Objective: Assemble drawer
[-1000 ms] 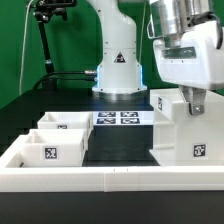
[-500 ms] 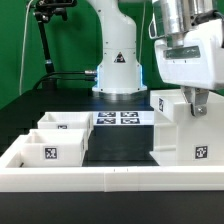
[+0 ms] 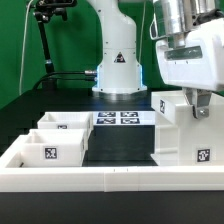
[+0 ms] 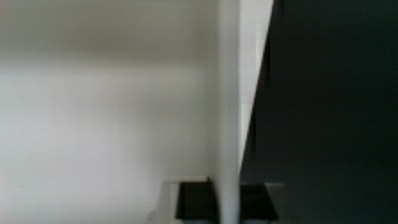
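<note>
The white drawer casing (image 3: 178,135), with black marker tags on its faces, stands at the exterior view's right. My gripper (image 3: 196,108) reaches down onto its upper edge. In the wrist view my gripper (image 4: 228,202) has its two dark fingers (image 4: 196,203) pressed on either side of a thin white panel edge (image 4: 230,110), so it is shut on that panel. Two small open white drawer boxes (image 3: 52,140) with tags sit at the exterior view's left.
The marker board (image 3: 120,118) lies flat at the back centre, in front of the arm's base (image 3: 118,70). A low white wall (image 3: 100,180) runs along the front and left of the work area. Dark table shows between boxes and casing.
The casing and my gripper have shifted slightly toward the exterior view's right; the tag on the casing's front sits a little lower and further right.
</note>
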Tool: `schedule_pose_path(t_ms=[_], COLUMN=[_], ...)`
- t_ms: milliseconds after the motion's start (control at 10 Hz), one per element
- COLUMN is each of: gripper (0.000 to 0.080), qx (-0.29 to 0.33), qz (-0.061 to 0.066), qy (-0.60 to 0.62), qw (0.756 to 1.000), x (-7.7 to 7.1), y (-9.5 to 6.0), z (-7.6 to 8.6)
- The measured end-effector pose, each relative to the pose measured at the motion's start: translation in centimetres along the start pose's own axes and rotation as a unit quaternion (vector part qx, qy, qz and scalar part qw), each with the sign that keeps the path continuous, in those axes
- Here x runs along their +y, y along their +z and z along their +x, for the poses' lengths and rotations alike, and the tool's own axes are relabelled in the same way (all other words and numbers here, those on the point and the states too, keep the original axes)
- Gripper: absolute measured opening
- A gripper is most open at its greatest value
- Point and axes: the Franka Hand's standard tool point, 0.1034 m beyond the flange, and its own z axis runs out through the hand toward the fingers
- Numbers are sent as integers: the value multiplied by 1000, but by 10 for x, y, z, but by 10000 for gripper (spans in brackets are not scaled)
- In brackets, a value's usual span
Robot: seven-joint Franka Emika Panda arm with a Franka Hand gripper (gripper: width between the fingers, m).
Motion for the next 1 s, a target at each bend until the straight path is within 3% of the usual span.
schedule_pose_path(t_ms=[400,700,900,1000], gripper=[44,53,412,412], qx=[-8,-8,-8,-8], qz=[-22,-25,-25,-25], qy=[12,10,9,9], qw=[1000,1000,1000,1000], x=[-4,-2,-2,-2], y=[1,1,1,1], z=[1,0,0,0])
